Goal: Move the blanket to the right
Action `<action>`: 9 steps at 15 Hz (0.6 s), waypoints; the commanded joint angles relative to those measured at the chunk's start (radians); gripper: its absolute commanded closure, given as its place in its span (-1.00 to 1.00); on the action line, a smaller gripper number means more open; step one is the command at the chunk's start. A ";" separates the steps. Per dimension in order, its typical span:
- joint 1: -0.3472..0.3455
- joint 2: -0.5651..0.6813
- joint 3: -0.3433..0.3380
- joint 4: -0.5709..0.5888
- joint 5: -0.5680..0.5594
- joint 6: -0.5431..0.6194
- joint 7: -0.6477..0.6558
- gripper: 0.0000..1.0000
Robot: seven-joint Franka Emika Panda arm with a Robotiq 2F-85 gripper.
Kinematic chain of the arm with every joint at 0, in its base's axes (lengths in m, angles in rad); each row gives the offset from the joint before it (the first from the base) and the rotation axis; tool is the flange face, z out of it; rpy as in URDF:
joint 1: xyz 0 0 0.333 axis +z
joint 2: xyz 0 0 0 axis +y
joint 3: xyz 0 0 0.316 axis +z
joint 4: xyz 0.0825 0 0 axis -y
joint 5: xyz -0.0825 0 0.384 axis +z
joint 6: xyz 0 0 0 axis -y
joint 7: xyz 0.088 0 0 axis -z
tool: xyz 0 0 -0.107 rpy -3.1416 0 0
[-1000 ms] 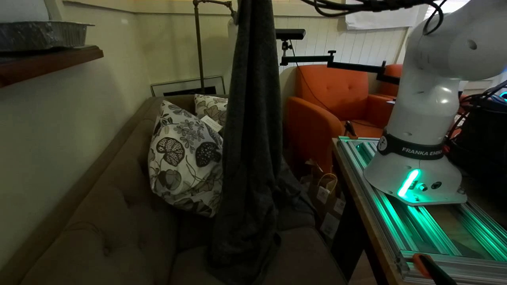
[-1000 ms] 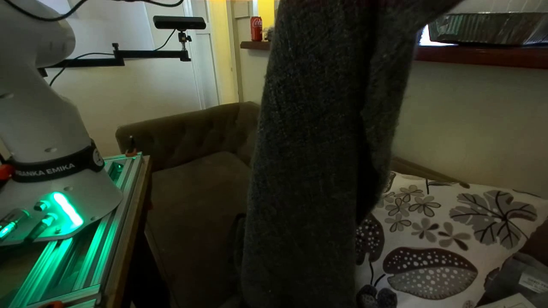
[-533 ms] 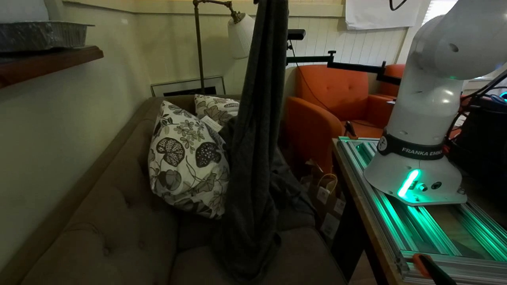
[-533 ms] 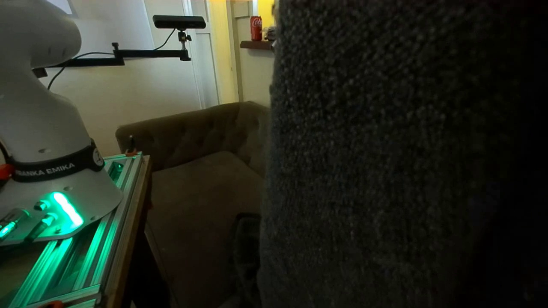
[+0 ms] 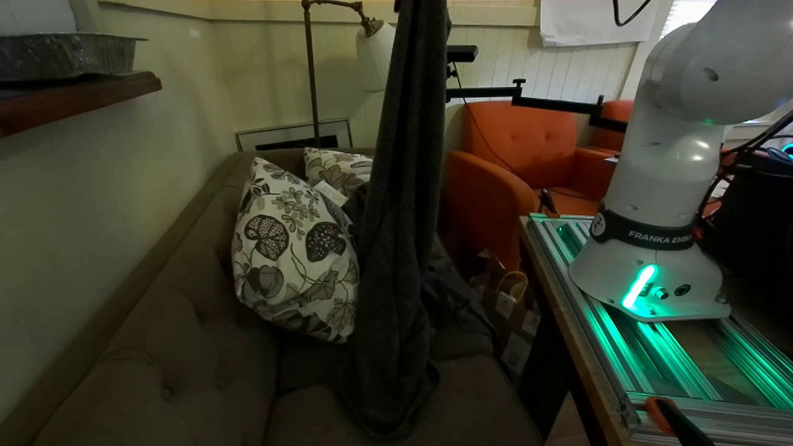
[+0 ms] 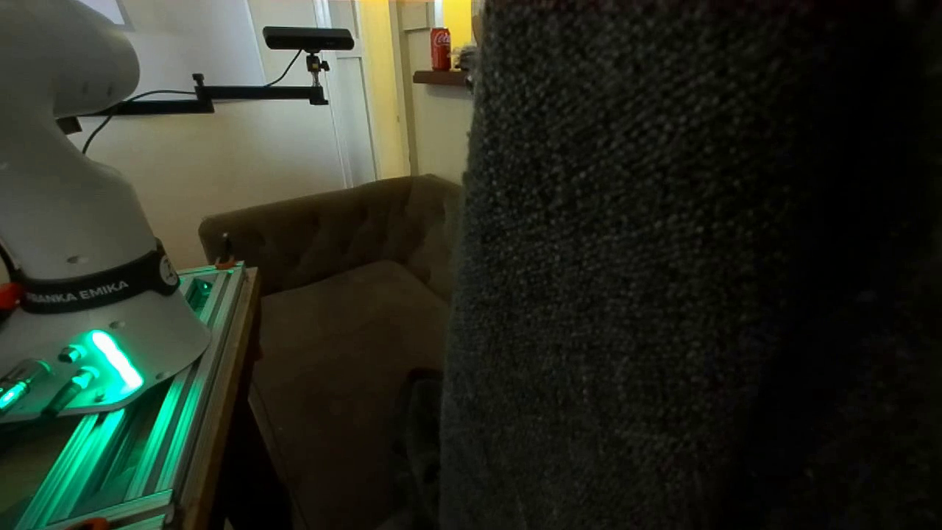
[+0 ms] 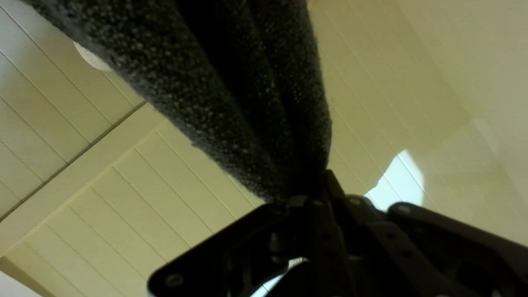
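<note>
The dark grey blanket hangs in a long, narrow fold from above the top of the picture, its lower end resting on the sofa. In an exterior view the blanket is very near the camera and covers most of the right half. In the wrist view my gripper is shut on a bunched end of the blanket, which spreads out from the fingertips. The fingers are out of view above both exterior views.
The brown sofa carries patterned pillows. The robot's table stands beside it, with paper bags in the gap. An orange armchair, a floor lamp and a shelf with a foil tray are nearby.
The blanket's upper part has shifted right in an exterior view, showing more pillow and lamp, then drifted slightly back. In an exterior view it came much nearer the camera. The arm has turned.
</note>
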 commanded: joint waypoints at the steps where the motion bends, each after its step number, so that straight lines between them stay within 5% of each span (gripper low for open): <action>1: -0.001 0.065 0.005 0.064 -0.048 0.047 0.048 0.99; 9: -0.015 0.440 0.036 0.436 -0.040 0.058 0.014 0.99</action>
